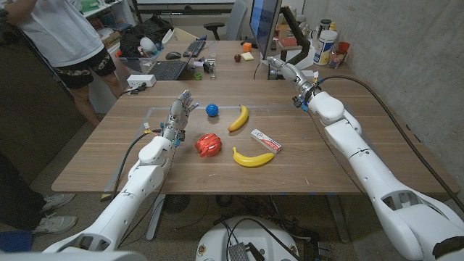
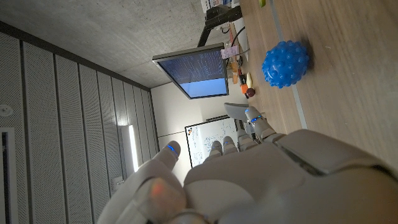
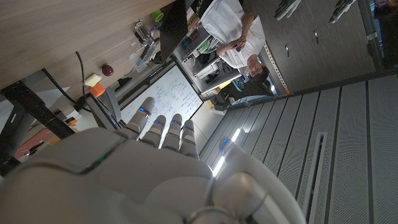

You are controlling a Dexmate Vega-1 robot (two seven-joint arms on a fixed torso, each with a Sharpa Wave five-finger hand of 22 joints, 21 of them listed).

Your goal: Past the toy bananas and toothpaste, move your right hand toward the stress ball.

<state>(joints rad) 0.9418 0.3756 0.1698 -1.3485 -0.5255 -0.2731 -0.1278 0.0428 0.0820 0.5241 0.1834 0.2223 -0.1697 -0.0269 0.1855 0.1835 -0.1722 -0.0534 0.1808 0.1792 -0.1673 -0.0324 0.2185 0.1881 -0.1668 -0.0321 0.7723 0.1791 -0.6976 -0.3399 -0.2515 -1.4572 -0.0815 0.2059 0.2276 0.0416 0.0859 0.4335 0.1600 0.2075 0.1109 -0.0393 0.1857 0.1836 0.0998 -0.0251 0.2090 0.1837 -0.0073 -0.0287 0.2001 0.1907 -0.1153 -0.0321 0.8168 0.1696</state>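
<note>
One stress ball: blue, spiky, round | right hand: fingers straight, holding nothing

An office or lab is showing here: a monitor, keyboards and clutter are crowding the far desk, a written-on whiteboard is standing beyond, a person is waiting far left.
</note>
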